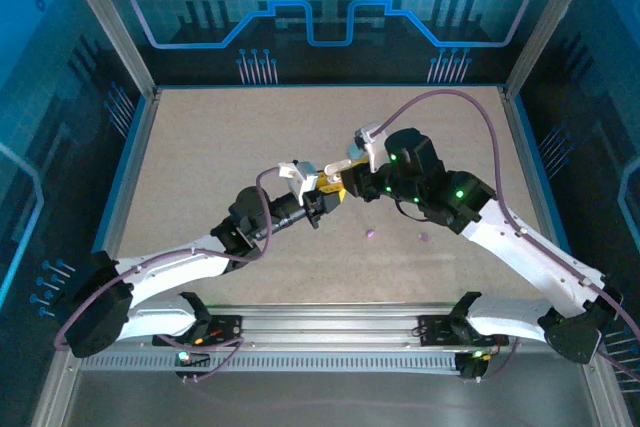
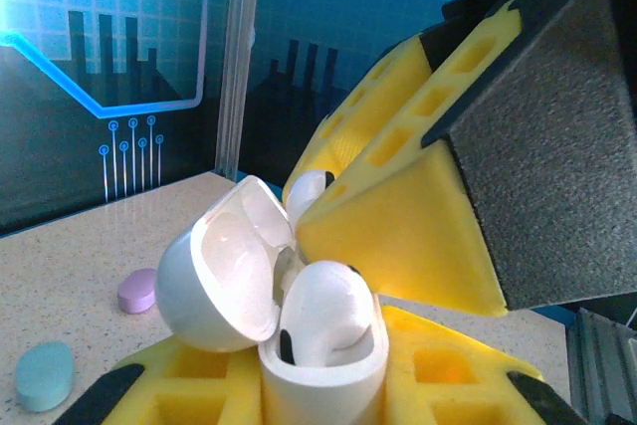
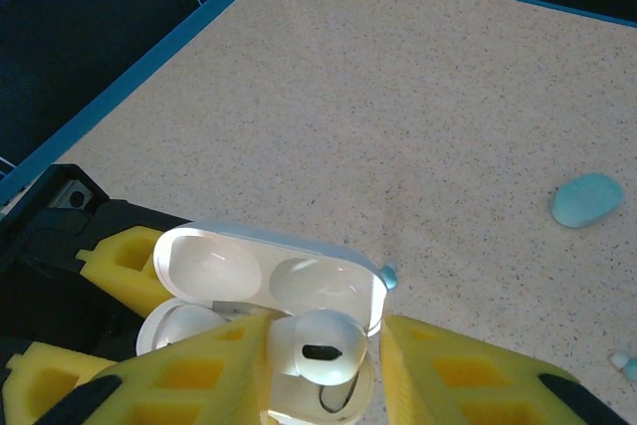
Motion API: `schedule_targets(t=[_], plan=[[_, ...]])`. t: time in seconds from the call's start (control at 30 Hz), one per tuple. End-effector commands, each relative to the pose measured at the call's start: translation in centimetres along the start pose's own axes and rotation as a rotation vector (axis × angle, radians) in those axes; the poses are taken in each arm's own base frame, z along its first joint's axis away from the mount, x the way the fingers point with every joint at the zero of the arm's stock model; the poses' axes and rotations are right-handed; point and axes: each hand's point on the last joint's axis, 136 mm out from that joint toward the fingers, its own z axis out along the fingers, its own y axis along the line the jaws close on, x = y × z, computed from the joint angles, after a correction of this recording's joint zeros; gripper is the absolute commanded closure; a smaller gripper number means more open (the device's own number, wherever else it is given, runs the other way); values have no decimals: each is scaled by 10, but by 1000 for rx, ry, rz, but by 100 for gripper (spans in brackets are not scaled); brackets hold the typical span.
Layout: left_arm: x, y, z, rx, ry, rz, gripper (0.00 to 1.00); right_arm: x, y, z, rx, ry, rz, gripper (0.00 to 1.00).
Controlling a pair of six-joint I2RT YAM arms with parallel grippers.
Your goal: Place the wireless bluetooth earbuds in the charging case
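The white charging case [image 2: 224, 271] and earbud [image 2: 323, 314] look like glossy, smooth plastic. The table [image 3: 418, 97] is matt and speckled, possibly laminate.

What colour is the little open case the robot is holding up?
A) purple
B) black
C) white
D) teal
C: the open case, gripped in the left pincer with its lid flipped up, is white, and a white earbud already sits in it.
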Motion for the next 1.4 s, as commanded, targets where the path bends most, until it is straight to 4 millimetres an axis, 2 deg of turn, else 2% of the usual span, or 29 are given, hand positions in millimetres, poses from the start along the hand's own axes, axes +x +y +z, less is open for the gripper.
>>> schedule_targets(t=[0.0, 0.2, 0.43, 0.6, 0.8, 1.1, 1.17, 1.37], plan=[[-33, -10, -5, 30, -114, 16, 78, 2, -3, -6, -7, 3, 33, 63], [-31, -10, -6, 34, -106, 26, 78, -8, -1, -12, -48, -30, 88, 58], [-27, -10, -4, 32, -91, 40, 78, -18, 3, -16, -114, -52, 138, 46], [-28, -11, -4, 37, -90, 44, 78, -25, 3, -20, -132, -71, 168, 42], [-28, -12, -4, 41, -89, 54, 78, -28, -4, -22, -106, -83, 187, 41], [-13, -19, -6, 90, -49, 141, 78, -41, -26, -36, -56, -131, 262, 44], [-10, -22, -6, 105, -35, 162, 78, -40, -31, -34, -60, -104, 294, 44], [-9, -31, -8, 157, -17, 227, 77, -29, -25, -12, -124, 75, 318, 43]])
